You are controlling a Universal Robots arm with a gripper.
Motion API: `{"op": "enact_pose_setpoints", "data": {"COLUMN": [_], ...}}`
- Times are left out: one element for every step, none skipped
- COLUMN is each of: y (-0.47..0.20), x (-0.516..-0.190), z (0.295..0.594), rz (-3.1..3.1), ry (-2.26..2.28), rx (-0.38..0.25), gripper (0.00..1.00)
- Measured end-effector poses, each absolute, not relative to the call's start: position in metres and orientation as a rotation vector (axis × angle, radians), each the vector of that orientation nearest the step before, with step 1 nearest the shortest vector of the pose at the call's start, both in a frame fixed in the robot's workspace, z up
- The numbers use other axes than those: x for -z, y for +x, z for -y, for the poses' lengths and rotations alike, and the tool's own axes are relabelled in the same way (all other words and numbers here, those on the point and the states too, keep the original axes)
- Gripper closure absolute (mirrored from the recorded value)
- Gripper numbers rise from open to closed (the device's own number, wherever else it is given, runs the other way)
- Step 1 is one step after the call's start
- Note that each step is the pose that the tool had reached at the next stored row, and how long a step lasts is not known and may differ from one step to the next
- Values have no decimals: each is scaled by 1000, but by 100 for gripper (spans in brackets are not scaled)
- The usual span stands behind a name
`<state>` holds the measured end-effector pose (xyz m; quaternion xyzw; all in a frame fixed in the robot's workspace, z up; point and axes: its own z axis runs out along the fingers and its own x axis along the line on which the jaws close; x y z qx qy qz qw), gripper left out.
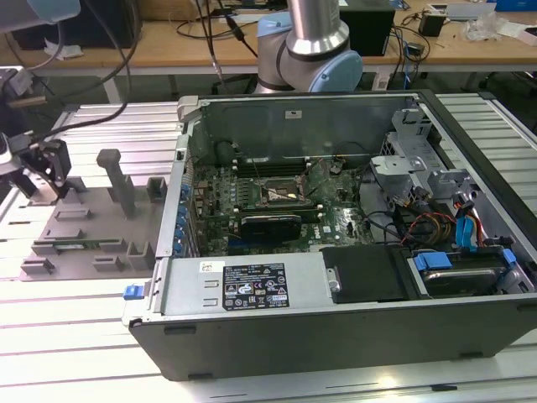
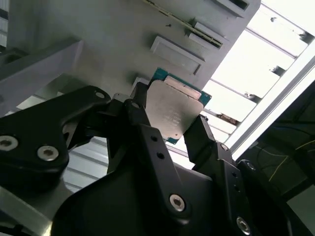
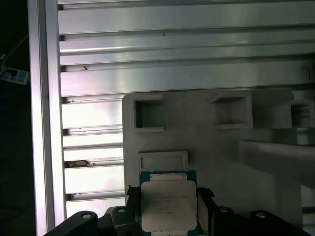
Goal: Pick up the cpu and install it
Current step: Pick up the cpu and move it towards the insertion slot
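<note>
Grips the cpu (image 3: 168,204) with the pincer (image 2: 171,115), fingers closed on two opposite edges, silvery plate turned toward both wrist cameras. Holds it over the grey tray (image 1: 84,220), by the surface's (image 1: 75,336) edge at the exterior view's left, well apart from the open case (image 1: 336,294); cannot tell whether clear of the tray or touching it. Judging by so narrow a hold on thin edges, may slip or twist under a jolt and so reach the socket (image 1: 281,197) skewed, risking damaged contacts through a tilted or wrongly turned seating. Must also clear the case wall nearest the tray, then work close to the black card (image 1: 270,225) just beside the socket, with loose cables (image 1: 436,222) lying toward the exterior view's right: likely snags for the pincer. Could fall onto the board if let go too high. As for the surface: pale ribbed aluminium in long slats, bright with glare, bearing tray and case side by side, the case taking up the middle and most of the width. Beyond the far edge, shows the arm (image 1: 315,42) and a wooden surface (image 1: 168,42) strewn with wires and small boxes. Looks like a workshop or lab.
</note>
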<state>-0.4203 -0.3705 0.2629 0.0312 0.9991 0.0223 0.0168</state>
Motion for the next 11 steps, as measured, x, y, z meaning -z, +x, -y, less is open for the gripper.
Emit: {"op": "enact_pose_setpoints", "data": {"y": [-420,-420,-420,-420,-420,-420,-420,-420,-420,-420,-420], "x": [-266,-269,-273,-276,-279,-281,-288,-291,-294,-299,-302], "z": [370,370,370,370,369,369,369,368,368,368,367], "rz": [-3106,-3106,-3106,-3106,-3106,-3106,-3106,-3106,-3106,-3106,-3106], "ry": [97,97,97,97,97,97,97,97,97,97,97], "rx": [-69,-69,-69,-69,-69,-69,-69,-69,-69,-69,-69], "gripper": [45,45,45,45,45,45,45,45,45,45,45]}}
